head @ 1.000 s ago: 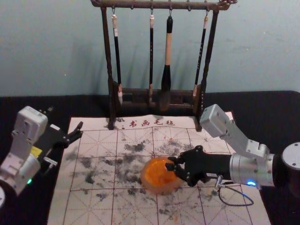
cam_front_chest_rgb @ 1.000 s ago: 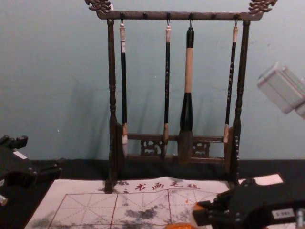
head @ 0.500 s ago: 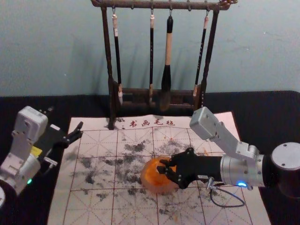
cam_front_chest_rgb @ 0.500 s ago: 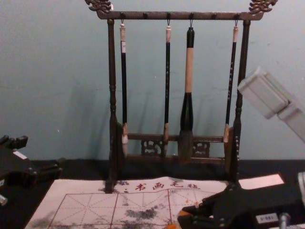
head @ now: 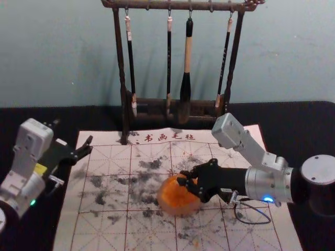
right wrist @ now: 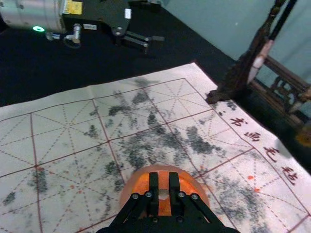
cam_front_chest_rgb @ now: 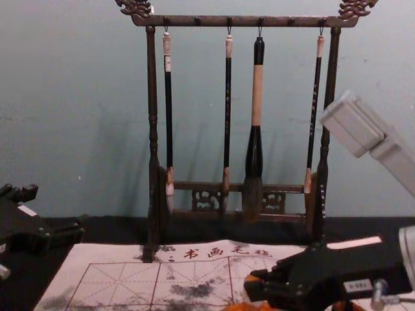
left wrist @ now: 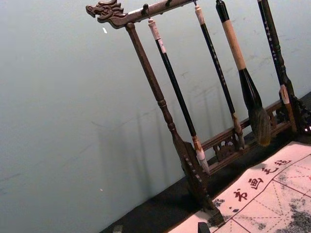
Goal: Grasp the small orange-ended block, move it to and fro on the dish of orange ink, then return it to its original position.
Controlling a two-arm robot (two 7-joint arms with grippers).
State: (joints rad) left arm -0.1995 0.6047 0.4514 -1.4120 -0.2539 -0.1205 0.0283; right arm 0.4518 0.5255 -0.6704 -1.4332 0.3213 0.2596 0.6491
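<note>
My right gripper hangs over the right part of the orange ink dish. It is shut on the small block, whose orange end shows at the fingertips in the chest view. In the right wrist view the gripper pinches the block from both sides, with the dish behind it; I cannot tell whether block and ink touch. Beyond the mat's left edge, my left gripper is parked open; its fingertips show at the bottom of its wrist view.
A dark wooden rack with several hanging brushes stands at the mat's far edge. The white gridded mat, smudged with black ink, lies under the dish. Black tabletop surrounds the mat.
The right gripper has moved leftward over the dish with the block held. Since half a second ago it has shifted slightly away from me. The left arm has stayed put.
</note>
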